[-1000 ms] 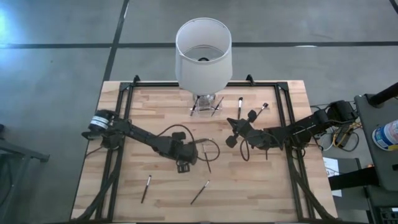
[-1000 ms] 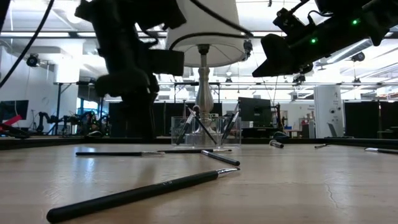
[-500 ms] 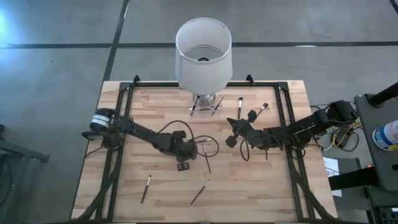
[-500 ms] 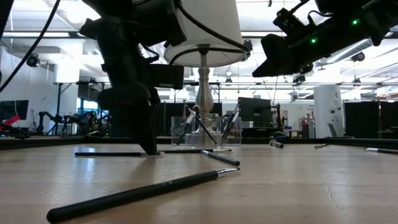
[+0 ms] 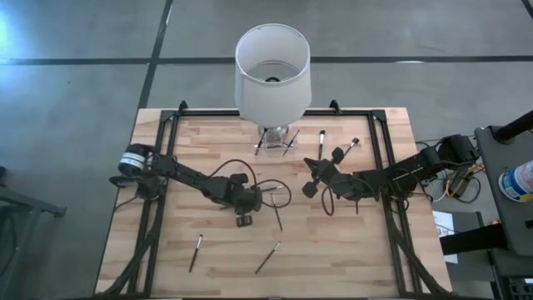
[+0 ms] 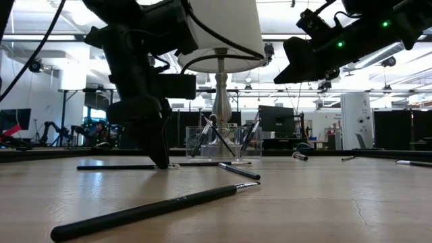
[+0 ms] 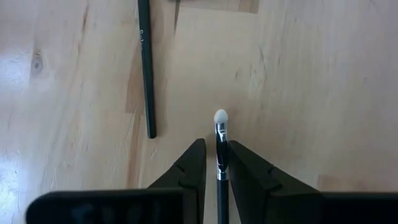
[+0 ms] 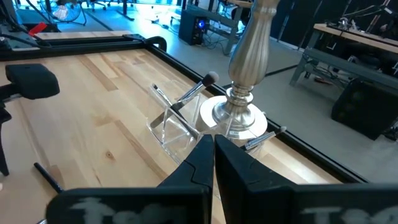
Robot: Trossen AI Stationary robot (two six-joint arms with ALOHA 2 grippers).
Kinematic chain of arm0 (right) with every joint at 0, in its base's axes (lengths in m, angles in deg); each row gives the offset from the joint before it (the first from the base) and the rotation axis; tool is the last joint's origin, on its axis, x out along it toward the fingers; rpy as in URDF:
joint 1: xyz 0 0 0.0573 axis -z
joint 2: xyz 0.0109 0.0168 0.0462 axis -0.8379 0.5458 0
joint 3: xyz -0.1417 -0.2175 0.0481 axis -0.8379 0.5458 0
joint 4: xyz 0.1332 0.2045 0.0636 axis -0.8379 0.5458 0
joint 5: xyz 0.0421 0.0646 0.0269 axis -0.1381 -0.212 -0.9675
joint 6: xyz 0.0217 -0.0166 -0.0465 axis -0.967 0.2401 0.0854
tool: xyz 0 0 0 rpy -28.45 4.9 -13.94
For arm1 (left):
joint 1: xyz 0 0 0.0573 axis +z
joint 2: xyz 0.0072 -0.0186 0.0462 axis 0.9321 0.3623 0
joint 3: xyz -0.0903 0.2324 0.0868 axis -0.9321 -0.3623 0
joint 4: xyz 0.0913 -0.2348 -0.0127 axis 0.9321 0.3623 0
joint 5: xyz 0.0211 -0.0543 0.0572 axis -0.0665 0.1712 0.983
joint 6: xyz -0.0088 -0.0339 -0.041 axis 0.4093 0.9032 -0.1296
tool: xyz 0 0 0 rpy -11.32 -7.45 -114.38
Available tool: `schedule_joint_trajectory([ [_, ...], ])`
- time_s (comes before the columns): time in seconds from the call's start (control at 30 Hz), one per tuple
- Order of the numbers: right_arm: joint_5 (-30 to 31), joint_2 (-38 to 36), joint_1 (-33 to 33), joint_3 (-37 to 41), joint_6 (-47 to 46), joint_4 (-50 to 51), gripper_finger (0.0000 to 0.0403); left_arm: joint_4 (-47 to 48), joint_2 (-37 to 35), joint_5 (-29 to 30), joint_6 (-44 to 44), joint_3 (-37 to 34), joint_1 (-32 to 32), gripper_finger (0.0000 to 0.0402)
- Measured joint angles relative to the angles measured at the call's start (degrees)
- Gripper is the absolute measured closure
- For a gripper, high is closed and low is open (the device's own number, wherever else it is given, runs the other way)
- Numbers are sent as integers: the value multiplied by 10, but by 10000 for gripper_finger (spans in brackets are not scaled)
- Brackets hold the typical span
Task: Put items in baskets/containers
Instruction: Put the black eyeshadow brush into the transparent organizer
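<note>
Overhead, table-level, 2 wrist cams — table (image 5: 333, 250) shared.

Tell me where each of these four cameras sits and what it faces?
High view: overhead, looking down on table, both arms.
Low view: table height, facing the clear holder; arms overhead.
Left wrist view: behind left pincer, whose fingers straddle a brush.
Right wrist view: behind shut right pincer, facing the lamp base.
Low and right wrist views share the holder.

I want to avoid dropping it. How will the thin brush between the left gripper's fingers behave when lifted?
The brush looks thin, round and rigid, so it probably lifts stiffly and weighs little. Its smooth shaft may slip or pivot between the left gripper fingers. If released on the table, it would likely roll.
</note>
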Motion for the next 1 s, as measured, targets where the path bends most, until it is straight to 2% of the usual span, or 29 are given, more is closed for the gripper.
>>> schedule_joint_trajectory([
  [0.1,0,0,0,0,0,0,394,0,0,-5,-6,-1,0,349],
  [0.3,0,0,0,0,0,0,394,4,1,-19,-16,-1,-1,393],
  [0.73,0,0,0,0,1,0,394,34,-33,-38,-16,-6,-5,399],
  [1.0,0,0,0,0,1,0,394,48,-69,-1,-9,-6,-12,401],
])
